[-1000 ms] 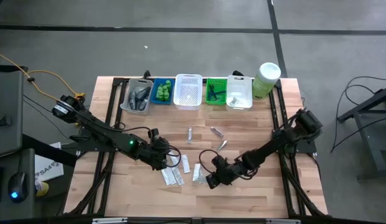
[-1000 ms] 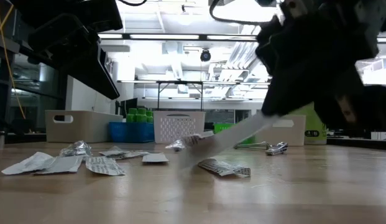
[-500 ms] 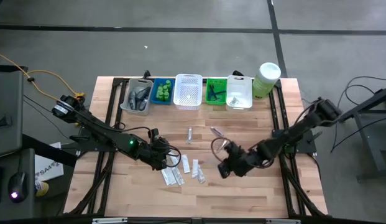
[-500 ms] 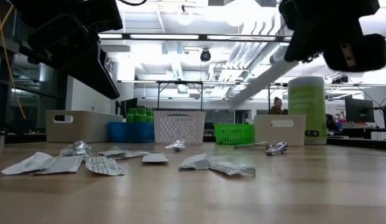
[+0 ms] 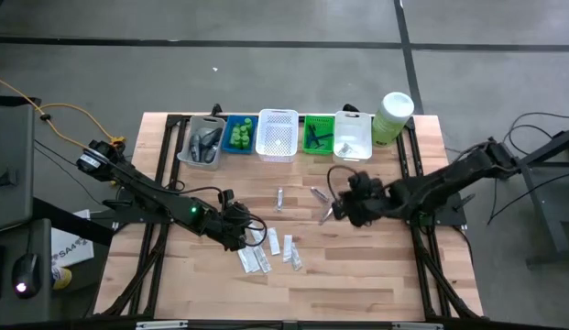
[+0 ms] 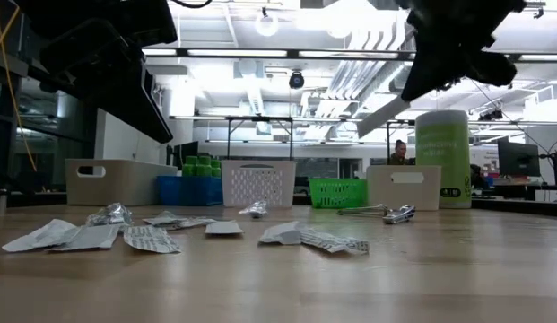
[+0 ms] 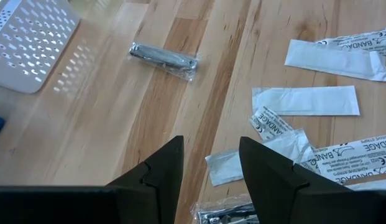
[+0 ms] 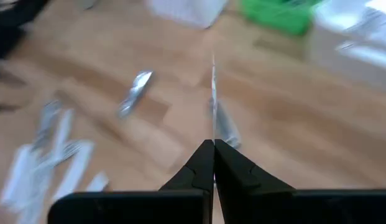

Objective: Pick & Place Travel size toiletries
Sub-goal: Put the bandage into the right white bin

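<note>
From above, your right gripper [image 5: 337, 207] hangs just short of the basket row, pinched on a thin white sachet [image 5: 328, 213]; carry it level toward the white basket [image 5: 353, 137], clear of its near rim. Across the low view, loose sachets [image 6: 126, 235] litter the table [image 6: 422, 278], with open room on the right. Past the left gripper [image 7: 211, 163], fingers half parted and empty, bandage sachets [image 7: 304, 101] lie close. At the right wrist, the sachet [image 8: 213, 81] stands edge-on between closed fingers.

White sachets [image 7: 304, 100] with black print, silvery tube [image 7: 163, 56], perforated white basket [image 7: 32, 38]
</note>
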Controlling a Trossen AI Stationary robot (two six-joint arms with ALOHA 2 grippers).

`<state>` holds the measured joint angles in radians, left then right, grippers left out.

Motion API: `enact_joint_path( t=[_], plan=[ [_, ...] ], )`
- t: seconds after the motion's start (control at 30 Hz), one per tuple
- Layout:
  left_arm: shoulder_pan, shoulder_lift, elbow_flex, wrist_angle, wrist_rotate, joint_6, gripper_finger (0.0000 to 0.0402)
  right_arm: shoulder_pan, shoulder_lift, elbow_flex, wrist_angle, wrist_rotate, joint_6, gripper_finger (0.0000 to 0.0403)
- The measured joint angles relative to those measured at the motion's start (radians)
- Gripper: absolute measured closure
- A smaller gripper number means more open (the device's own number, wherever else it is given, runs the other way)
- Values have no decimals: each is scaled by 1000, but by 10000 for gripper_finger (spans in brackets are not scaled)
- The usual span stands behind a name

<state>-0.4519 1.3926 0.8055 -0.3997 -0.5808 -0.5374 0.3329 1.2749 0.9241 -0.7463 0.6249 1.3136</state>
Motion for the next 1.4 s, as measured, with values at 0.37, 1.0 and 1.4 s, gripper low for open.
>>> enact_joint_path(
  t=[0.37,1.0,1.4],
  plan=[
    [0,0,0,0,0,-4,248,-356,-50,0,-79,59,-289,401],
    [0,0,0,-1,2,-42,248,-742,101,-39,26,23,-587,401],
    [0,0,0,0,17,-74,248,-805,132,-39,77,-51,-682,341]
  ],
)
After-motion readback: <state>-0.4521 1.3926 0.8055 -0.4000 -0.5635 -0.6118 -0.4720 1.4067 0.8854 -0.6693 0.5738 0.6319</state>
